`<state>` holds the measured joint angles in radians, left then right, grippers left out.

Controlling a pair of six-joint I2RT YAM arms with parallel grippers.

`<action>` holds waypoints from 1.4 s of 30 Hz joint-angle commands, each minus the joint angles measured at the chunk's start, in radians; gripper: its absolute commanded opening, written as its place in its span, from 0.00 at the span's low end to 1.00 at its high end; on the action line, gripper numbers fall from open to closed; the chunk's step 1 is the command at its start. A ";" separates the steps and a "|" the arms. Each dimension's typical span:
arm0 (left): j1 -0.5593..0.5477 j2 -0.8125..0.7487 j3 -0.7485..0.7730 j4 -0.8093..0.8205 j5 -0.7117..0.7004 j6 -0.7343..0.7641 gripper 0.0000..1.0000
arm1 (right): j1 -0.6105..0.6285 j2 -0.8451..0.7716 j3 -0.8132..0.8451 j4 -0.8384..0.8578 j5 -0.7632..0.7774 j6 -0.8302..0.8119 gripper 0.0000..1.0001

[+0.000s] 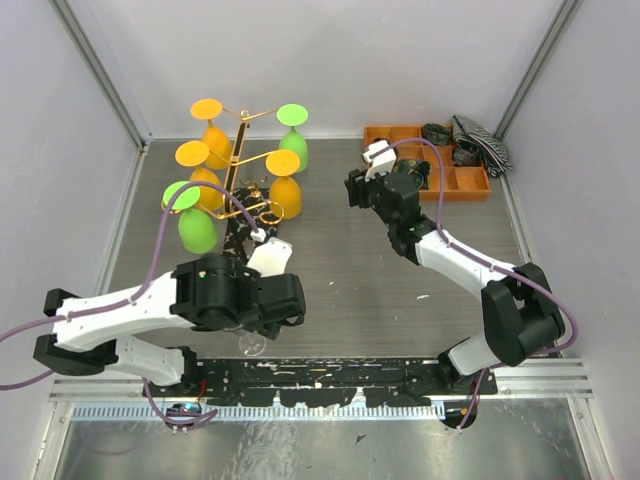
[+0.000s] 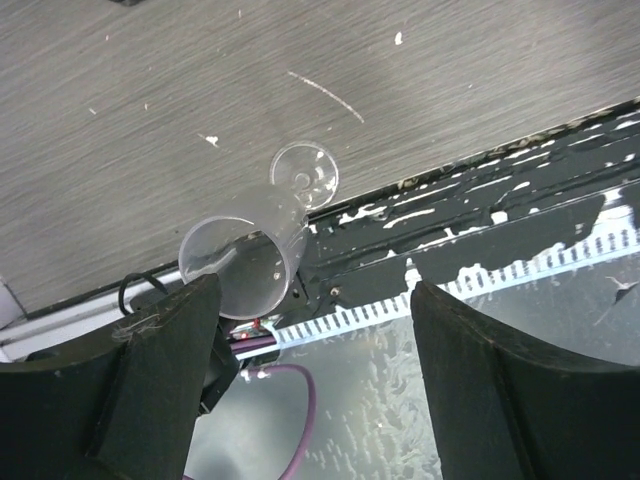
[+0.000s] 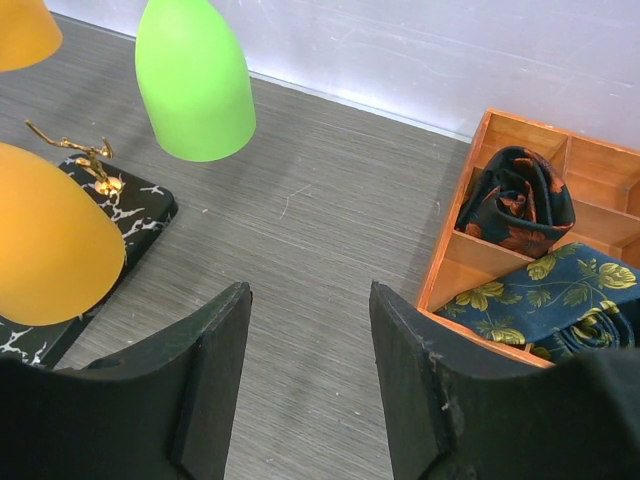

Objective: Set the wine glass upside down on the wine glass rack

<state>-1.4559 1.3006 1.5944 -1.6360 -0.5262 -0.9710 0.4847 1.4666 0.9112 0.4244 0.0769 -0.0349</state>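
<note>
A clear wine glass [image 2: 250,265] seems to stand upright on the table near the front edge. Only its foot [image 1: 252,345] shows under my left wrist in the top view. My left gripper [image 2: 312,295] is open above it, with its left finger [image 2: 165,370] close beside the bowl and nothing between the jaws. The wine glass rack [image 1: 240,165] is gold wire on a black marbled base [image 3: 135,210]. It holds several orange and green glasses upside down. My right gripper [image 3: 308,295] is open and empty, well above the table to the right of the rack, and also shows in the top view [image 1: 360,190].
A wooden tray [image 1: 470,185] with rolled ties [image 3: 515,200] stands at the back right, with a striped cloth [image 1: 482,142] beside it. A black scuffed rail [image 1: 320,385] runs along the near edge. A hanging green glass [image 3: 195,80] and an orange one [image 3: 50,240] are close to my right gripper.
</note>
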 commanded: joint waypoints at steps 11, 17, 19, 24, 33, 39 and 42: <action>-0.004 -0.075 -0.159 0.074 0.059 -0.124 0.54 | -0.028 -0.024 0.052 0.017 -0.057 0.020 0.54; -0.004 -0.092 -0.193 0.095 0.069 -0.139 0.46 | -0.030 -0.022 0.055 0.006 -0.068 0.032 0.52; -0.004 -0.099 -0.201 0.101 0.067 -0.143 0.42 | -0.030 -0.025 0.054 0.003 -0.070 0.035 0.52; -0.003 -0.109 -0.230 0.127 0.071 -0.146 0.39 | -0.030 -0.030 0.054 -0.005 -0.071 0.035 0.51; -0.003 -0.097 -0.252 0.109 0.061 -0.159 0.46 | -0.032 -0.040 0.052 -0.013 -0.072 0.035 0.51; -0.004 -0.102 -0.241 0.059 0.021 -0.190 0.47 | -0.032 -0.037 0.053 -0.013 -0.077 0.035 0.51; -0.004 -0.108 -0.247 0.066 0.017 -0.195 0.45 | -0.032 -0.035 0.055 -0.013 -0.077 0.033 0.51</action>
<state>-1.4559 1.2079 1.3521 -1.5463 -0.4706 -1.1316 0.4561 1.4662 0.9218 0.3721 0.0128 -0.0051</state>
